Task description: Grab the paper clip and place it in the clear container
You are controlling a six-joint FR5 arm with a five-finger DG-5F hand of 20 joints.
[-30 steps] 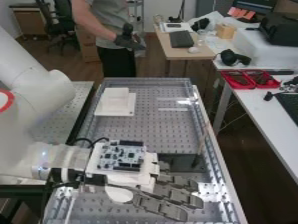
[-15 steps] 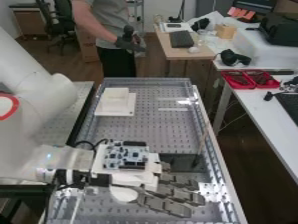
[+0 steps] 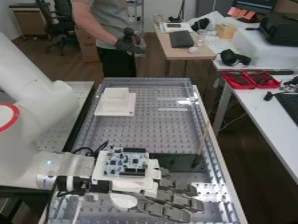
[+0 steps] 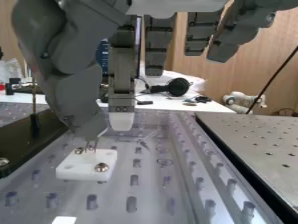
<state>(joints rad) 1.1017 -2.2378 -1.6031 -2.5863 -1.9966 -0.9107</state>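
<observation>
"High view: what takes up the most space?"

"A room with a brown floor (image 3: 166, 87). A white table (image 3: 256, 112) runs along the right, bearing red trays (image 3: 249, 80). In the middle is a long desk (image 3: 159, 135) with a perforated metal top and raised metal edges. A white robot arm (image 3: 33, 105) enters from the left, its hand (image 3: 178, 201) above the desk's near part."

"And smaller things?"

"A flat, stepped white piece (image 3: 114, 109) lies toward the desk's far end. A dark block (image 3: 178, 162) sits beyond the fingers (image 3: 163, 211), with a thin brown rod (image 3: 202, 142) leaning upward from it."

"How are the fingers?"

"Extended and relaxed rather than clenched. In the wrist view, the thumb (image 4: 83, 107) points down toward a small white block (image 4: 74, 169) with metal screws."

"Where is the paper clip?"

"A tiny, thin, wire-like shape, possibly the paper clip (image 4: 92, 145), is at the thumb's tip, just above that block. I cannot tell whether the thumb touches it. The nearest finger's pale tip (image 4: 122, 121) is apart from it, to one side."
</observation>
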